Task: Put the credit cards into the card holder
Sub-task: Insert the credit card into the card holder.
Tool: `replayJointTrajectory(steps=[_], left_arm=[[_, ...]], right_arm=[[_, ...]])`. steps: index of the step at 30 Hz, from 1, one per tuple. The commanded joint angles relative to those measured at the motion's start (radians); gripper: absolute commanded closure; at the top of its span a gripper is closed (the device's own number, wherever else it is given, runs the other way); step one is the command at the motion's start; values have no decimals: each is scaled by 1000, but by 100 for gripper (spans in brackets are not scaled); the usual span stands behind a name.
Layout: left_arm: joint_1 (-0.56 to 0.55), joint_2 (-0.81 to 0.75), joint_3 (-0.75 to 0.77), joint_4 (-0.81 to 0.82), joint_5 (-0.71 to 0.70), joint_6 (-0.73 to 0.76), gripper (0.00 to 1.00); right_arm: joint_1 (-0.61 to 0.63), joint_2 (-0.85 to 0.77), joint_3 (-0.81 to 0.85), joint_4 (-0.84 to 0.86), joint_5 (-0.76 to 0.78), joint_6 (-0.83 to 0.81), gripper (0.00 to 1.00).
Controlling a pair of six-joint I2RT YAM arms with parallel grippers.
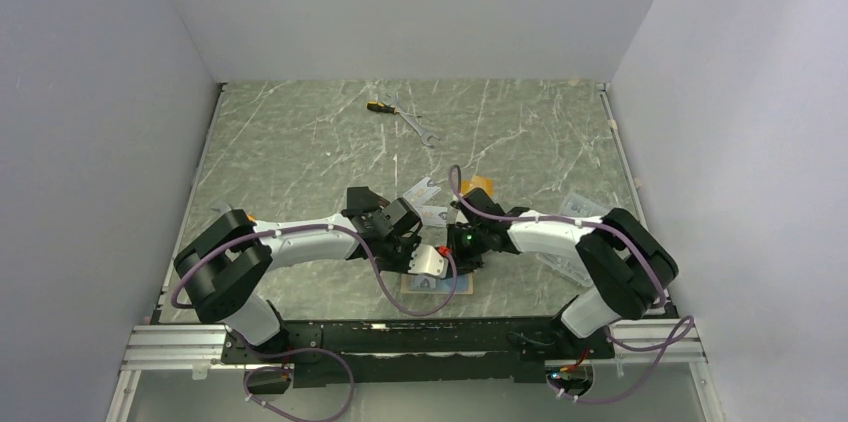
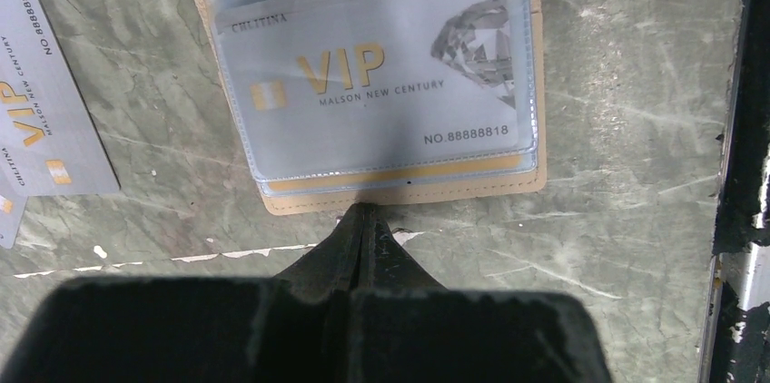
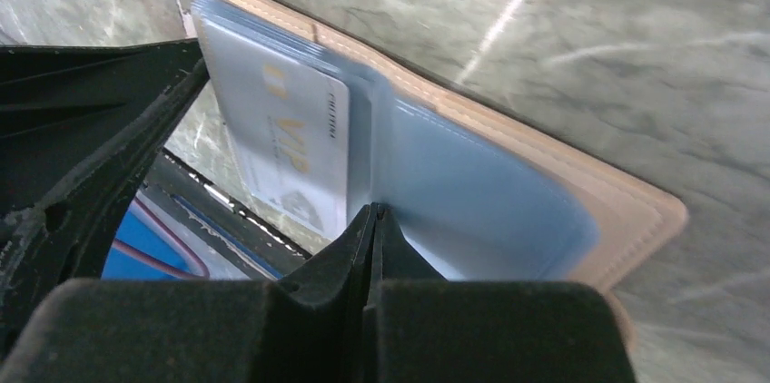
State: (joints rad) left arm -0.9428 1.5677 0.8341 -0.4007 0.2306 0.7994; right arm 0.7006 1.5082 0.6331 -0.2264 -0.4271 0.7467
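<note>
The open card holder (image 2: pixel 399 197) keeps a silver card (image 2: pixel 372 83) in its clear sleeve (image 2: pixel 522 56); the left claw (image 2: pixel 361 220) and right claw (image 3: pixel 374 220) are both clenched beside it.

The sleeved silver card (image 2: pixel 372 65) reads "CHLITINA VIP MALSON NEW CENTURY NO.88888818"; the loose card (image 2: pixel 45 93) "NO 88888816"

Soft even light, foregrounds blurred (wrist views)
</note>
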Motion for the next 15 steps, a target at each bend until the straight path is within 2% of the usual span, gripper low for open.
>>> replayJointTrajectory(steps=[1, 12, 13, 15], left_arm=[[7, -11, -23, -59, 7, -4, 100], [7, -11, -24, -59, 12, 0, 100], [7, -12, -24, -59, 12, 2, 100], [7, -17, -23, -64, 11, 3, 100]], right_arm=[[42, 49, 70, 58, -10, 14, 100], [64, 53, 137, 16, -5, -1, 100], [64, 52, 141, 9, -8, -3, 99], [57, 36, 145, -12, 5, -9, 92]])
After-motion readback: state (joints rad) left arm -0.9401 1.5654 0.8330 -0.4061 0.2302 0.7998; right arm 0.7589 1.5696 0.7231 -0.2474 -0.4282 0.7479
